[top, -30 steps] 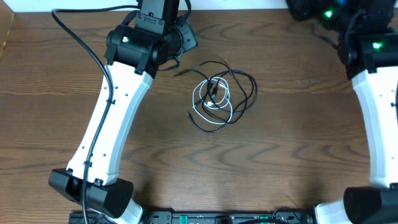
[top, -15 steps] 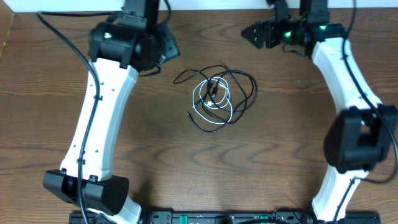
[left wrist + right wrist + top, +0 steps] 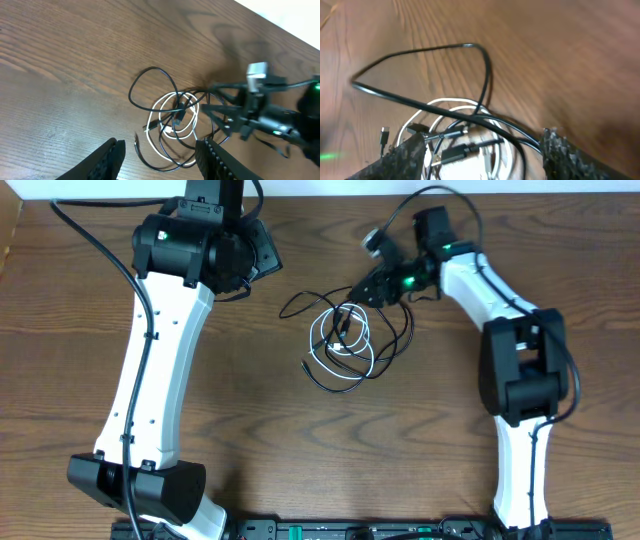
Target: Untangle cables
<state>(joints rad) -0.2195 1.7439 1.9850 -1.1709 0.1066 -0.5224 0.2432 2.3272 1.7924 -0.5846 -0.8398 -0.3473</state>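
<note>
The cables lie coiled together mid-table: a black cable [image 3: 407, 328] in wide loops and a white cable [image 3: 314, 338] looped inside it, small plug ends among them. My right gripper [image 3: 363, 292] hovers over the pile's upper right edge, open, with the black cable [image 3: 420, 49], the white cable [image 3: 449, 103] and a plug [image 3: 451, 155] showing between its fingers [image 3: 560, 155]. My left gripper [image 3: 268, 260] hangs behind and left of the pile, open and holding nothing. In its wrist view the black cable [image 3: 150, 70] lies beyond the left gripper [image 3: 161, 162].
The wooden table [image 3: 250, 410] runs to a white wall at the back. Both white arms rise from bases at the front edge, left arm [image 3: 150, 380] and right arm [image 3: 525, 440]. A black equipment bar [image 3: 360, 530] lies along the front.
The right arm swung in from the back right corner to just above the cables, and its jaws have opened. The left gripper moved forward and left a little, toward the front edge; the black loop still lies free.
</note>
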